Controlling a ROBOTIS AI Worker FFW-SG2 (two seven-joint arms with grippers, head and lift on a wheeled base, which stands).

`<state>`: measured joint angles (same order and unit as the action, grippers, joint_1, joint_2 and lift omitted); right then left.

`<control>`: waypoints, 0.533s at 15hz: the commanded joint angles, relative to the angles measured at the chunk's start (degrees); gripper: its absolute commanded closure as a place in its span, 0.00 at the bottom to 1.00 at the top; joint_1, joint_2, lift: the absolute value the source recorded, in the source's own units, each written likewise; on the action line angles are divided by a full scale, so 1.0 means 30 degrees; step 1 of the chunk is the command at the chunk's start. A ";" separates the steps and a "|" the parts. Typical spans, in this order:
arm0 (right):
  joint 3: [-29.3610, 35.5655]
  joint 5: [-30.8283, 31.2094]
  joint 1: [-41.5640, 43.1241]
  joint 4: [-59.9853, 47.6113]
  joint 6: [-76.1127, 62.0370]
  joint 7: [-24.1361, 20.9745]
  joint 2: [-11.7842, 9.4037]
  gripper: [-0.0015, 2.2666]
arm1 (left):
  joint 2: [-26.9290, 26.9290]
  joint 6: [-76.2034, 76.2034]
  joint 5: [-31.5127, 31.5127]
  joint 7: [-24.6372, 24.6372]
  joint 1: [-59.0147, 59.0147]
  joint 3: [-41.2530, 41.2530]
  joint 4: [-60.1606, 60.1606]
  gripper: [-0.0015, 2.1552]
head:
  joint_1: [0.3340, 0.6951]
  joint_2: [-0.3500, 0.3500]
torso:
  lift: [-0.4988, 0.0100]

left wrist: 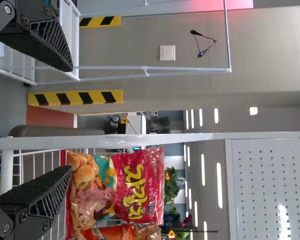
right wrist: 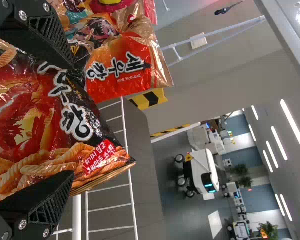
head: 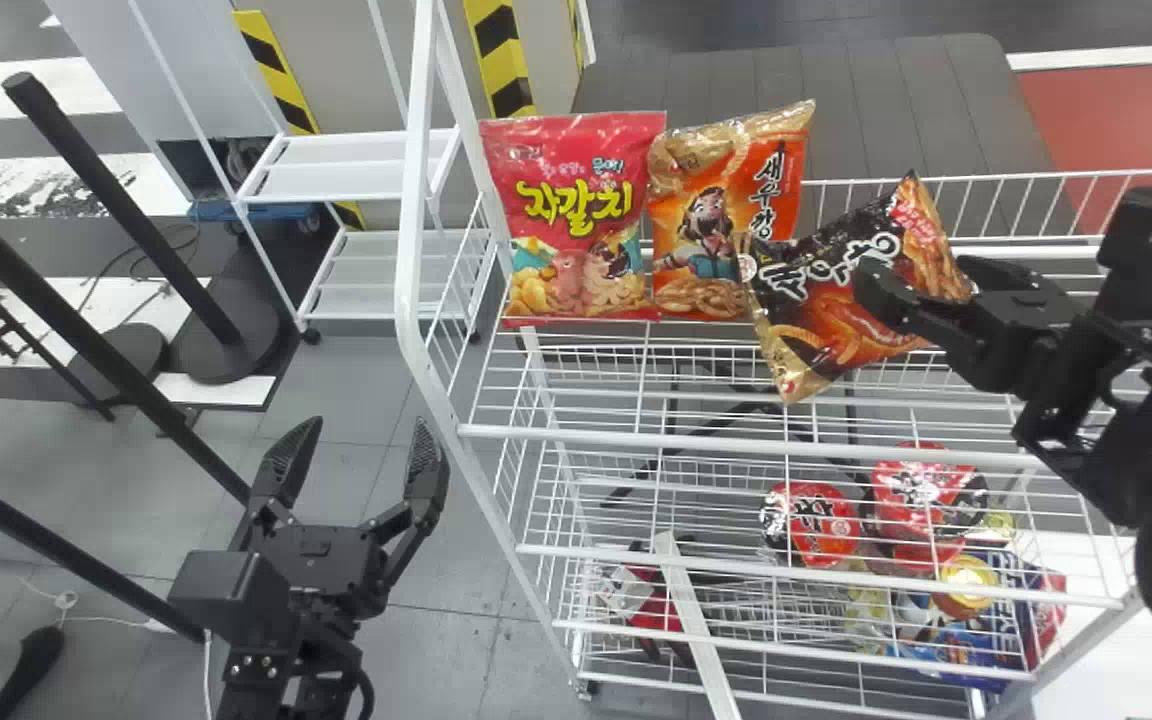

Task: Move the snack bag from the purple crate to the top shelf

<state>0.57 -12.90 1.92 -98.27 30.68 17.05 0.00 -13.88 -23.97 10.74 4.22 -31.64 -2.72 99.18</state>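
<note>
While the left gripper (head: 369, 424) hangs beside the white rack (head: 696, 436) with its fingers spread, the right gripper (head: 921, 270) is at the black snack bag (head: 821, 310), its fingers also wide apart; whether they touch it is unclear. The bag sits tilted at the top shelf, its upper corner by the orange bag (head: 716, 225). Next to that stands the pink bag (head: 586, 200) upright. Red cups (head: 811, 522) lie lower down, and farther off stands a white wheeled machine (right wrist: 202, 172).
</note>
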 commanded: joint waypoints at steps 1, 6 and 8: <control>0.0043 0.0375 0.0619 0.0002 0.1888 0.0000 0.0017 0.03 | -0.0001 -0.0168 0.0024 0.0000 0.0000 -0.0003 -0.0044 0.06 | 1.00 0.80 | 0.99; -0.0602 0.1195 0.2377 0.1613 0.3236 -0.0029 0.0017 0.03 | -0.0001 -0.0226 0.0024 0.0029 -0.0029 -0.0003 -0.0044 0.06 | 1.00 0.80 | 0.99; -0.0836 0.1723 0.2612 0.1701 0.4291 -0.0058 0.0017 0.03 | -0.0001 -0.0285 0.0054 0.0029 -0.0059 -0.0149 -0.0044 0.06 | 1.00 0.81 | 0.99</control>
<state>-1.52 -8.75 9.22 -93.48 41.35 16.90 0.00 -13.89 -24.77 10.82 4.30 -31.78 -2.94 99.05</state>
